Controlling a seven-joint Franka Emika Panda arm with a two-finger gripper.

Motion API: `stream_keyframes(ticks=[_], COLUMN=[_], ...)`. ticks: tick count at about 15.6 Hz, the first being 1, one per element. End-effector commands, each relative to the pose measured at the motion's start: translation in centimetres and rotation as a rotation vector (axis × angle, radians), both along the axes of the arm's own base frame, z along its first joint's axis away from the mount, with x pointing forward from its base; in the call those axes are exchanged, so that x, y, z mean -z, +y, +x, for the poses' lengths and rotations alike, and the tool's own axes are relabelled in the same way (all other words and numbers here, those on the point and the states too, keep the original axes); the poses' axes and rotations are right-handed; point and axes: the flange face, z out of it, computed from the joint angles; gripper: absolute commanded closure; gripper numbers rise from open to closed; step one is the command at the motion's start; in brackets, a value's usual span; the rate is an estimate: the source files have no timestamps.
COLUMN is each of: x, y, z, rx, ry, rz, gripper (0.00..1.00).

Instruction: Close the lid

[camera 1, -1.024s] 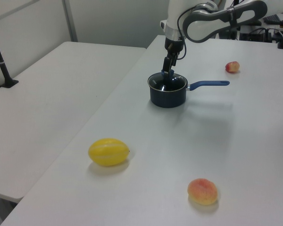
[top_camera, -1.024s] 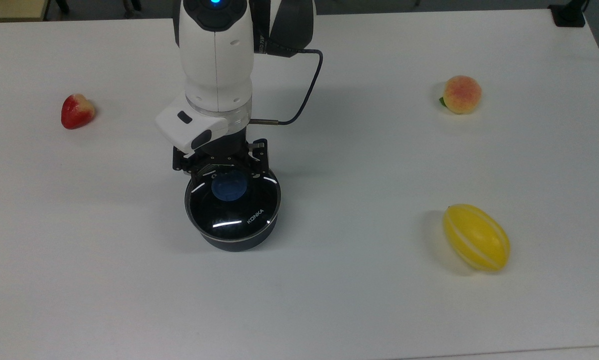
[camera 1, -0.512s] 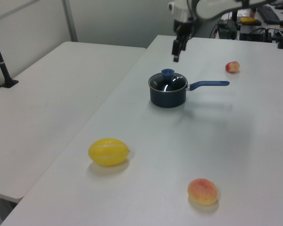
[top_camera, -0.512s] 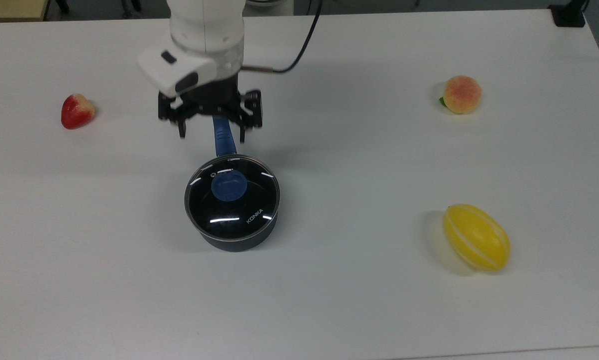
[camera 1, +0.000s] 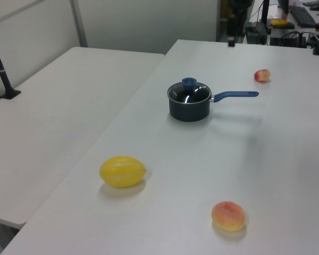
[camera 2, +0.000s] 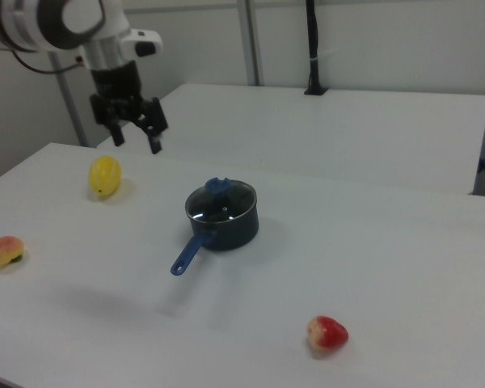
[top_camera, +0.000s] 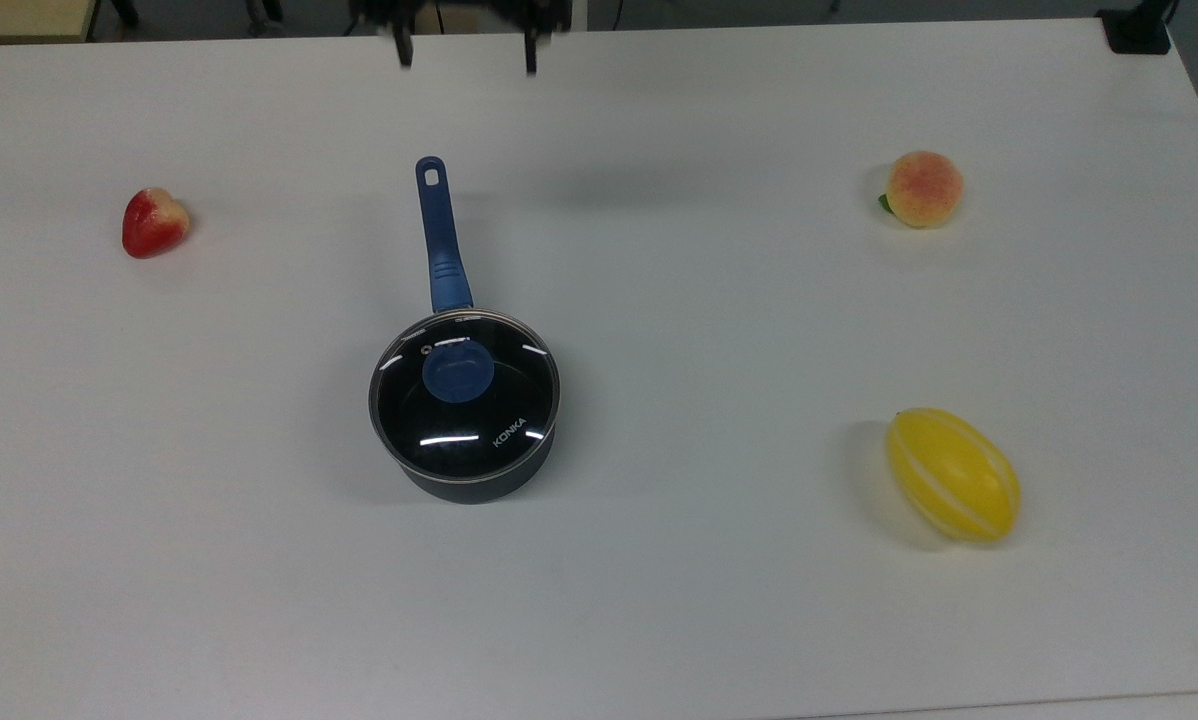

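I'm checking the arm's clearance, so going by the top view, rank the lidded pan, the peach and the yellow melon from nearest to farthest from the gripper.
1. The black saucepan under its clear glass lid, below the gripper at the top view's top edge.
2. The pink-orange peach, far right.
3. The yellow striped melon, lower right.

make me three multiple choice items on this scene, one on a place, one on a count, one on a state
1. In the top view, where does the saucepan handle point?
A. toward the top edge
B. toward the yellow melon
C. toward the bottom edge

2. How many fruits lie on the table?
A. two
B. three
C. five

3. What state is the lid in?
A. lying on the table
B. held in the gripper
C. seated on the saucepan

Answers:
1. A, the blue handle runs up from the saucepan.
2. B, strawberry, peach and melon.
3. C, its rim sits on the saucepan, while the open gripper is raised away.
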Motion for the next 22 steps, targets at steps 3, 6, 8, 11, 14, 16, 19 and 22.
stream_keyframes(ticks=[3, 6, 8, 11, 14, 16, 19, 22], x=[-3.3, -3.0, -2.6, -2.2, -1.7, -1.9, -1.7, -1.7], y=[-0.1, -0.6, 0.8, 0.9, 0.7, -0.4, -0.7, -0.6], z=[-6.7, -6.8, -6.0, -4.8, -3.5, -3.4, -3.3, -3.3], rx=[0.028, 0.036, 0.008, -0.004, -0.011, 0.007, 0.011, 0.009], ry=[0.076, 0.068, 0.03, -0.058, -0.105, -0.108, -0.106, -0.102], rz=[0.064, 0.084, 0.091, 0.098, 0.1, 0.103, 0.105, 0.104], gripper=[0.0, 0.0, 0.0, 0.0, 0.0, 0.0, 0.0, 0.0])
